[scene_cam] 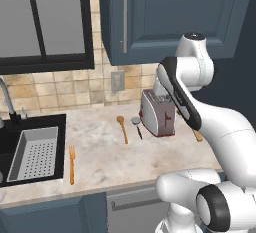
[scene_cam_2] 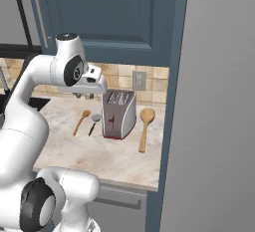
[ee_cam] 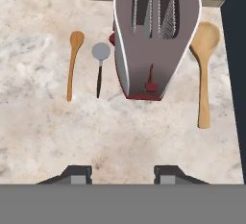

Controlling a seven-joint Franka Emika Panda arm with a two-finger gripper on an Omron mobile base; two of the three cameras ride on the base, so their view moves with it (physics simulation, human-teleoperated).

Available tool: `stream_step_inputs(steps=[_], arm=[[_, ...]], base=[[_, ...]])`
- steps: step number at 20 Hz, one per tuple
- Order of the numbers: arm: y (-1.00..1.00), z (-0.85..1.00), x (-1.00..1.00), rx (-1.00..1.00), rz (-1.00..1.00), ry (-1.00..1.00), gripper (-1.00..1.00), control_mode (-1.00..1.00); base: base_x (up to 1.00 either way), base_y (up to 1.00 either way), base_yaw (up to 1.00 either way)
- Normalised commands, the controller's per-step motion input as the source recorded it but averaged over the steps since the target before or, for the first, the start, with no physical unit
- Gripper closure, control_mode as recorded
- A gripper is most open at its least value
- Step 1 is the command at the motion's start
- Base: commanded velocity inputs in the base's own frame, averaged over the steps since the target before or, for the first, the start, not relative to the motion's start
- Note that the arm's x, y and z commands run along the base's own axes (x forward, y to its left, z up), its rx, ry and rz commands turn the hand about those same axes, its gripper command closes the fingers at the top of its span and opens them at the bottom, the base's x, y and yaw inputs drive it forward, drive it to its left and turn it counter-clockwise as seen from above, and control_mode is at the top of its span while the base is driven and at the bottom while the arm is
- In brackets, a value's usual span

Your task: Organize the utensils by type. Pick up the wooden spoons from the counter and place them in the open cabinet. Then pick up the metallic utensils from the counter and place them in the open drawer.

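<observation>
Where they lie, wooden spoons (ee_cam: 203,69) look light-brown (oval-bowled).

Left base view: set behind and left of the white arm, facing forward and down over the beige marbled stone counter (scene_cam: 100,152), medium distance, black sink (scene_cam: 35,127) at left edge.
Right base view: set behind and right, same heading, grey tall panel (scene_cam_2: 219,101) at right.
Hand view: looking steeply down, close over the counter.
Shared by all three: silver two-slot toaster with red base (ee_cam: 153,40), small light-brown wooden spoon (ee_cam: 73,64).
</observation>
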Motion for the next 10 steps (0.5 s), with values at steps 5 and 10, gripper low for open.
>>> stream_step_inputs(steps=[5,10], arm=[[0.01,0.0,0.0,0.0,0.0,0.0,-1.0,-1.0],[-0.03,-0.11,-0.09,0.0,0.0,0.01,-1.0,-1.0]], base=[[0.0,0.0,0.0],[0.0,0.0,0.0]])
